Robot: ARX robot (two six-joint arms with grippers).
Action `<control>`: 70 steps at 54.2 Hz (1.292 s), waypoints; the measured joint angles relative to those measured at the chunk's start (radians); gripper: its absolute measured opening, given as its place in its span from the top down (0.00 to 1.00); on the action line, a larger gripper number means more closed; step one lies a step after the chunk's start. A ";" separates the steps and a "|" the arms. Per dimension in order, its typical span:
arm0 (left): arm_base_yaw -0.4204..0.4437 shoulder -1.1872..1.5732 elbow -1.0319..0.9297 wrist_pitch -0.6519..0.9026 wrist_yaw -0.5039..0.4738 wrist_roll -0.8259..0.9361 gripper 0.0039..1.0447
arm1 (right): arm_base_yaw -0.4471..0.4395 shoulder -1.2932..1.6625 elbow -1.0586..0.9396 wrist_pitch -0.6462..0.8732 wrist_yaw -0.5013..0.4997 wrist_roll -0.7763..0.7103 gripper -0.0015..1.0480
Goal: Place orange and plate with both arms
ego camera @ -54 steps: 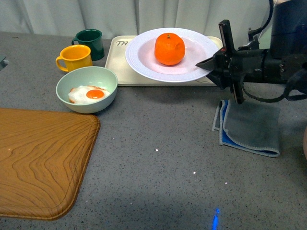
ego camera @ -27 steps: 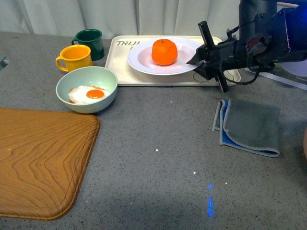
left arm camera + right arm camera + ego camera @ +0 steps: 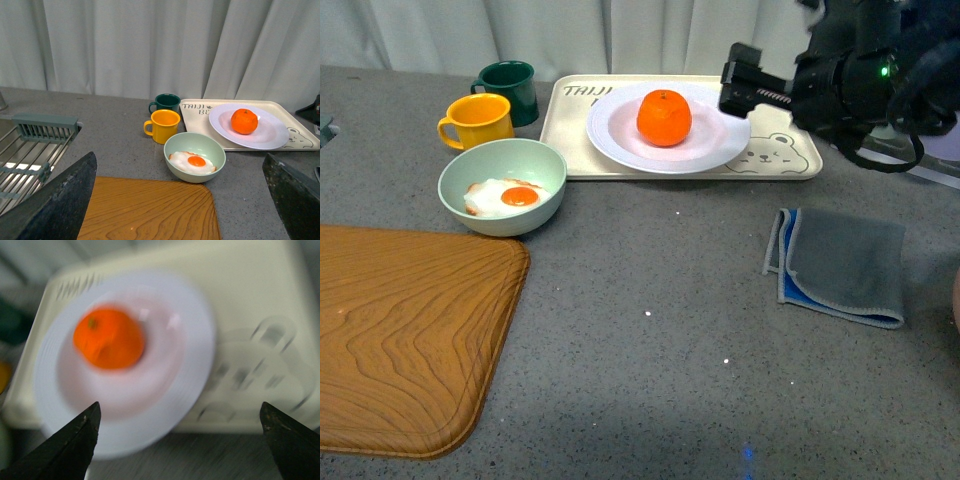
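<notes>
Judging from the left gripper (image 3: pixel 179 156), spread and empty, the orange (image 3: pixel 664 117) centred on the plate (image 3: pixel 720 150) on the tray (image 3: pixel 790 160) at twelve o'clock, and the right gripper (image 3: pixel 180 405) spread empty at the plate's two o'clock, placing looks done.

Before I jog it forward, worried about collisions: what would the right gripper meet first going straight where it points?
Likely the rim of the plate, centred ahead of the open right gripper in its blurred wrist view; depth is unclear.
</notes>
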 joint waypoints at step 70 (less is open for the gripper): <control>0.000 -0.001 0.000 -0.001 0.001 0.000 0.06 | -0.231 -1.196 -1.146 0.340 -0.043 -0.224 0.99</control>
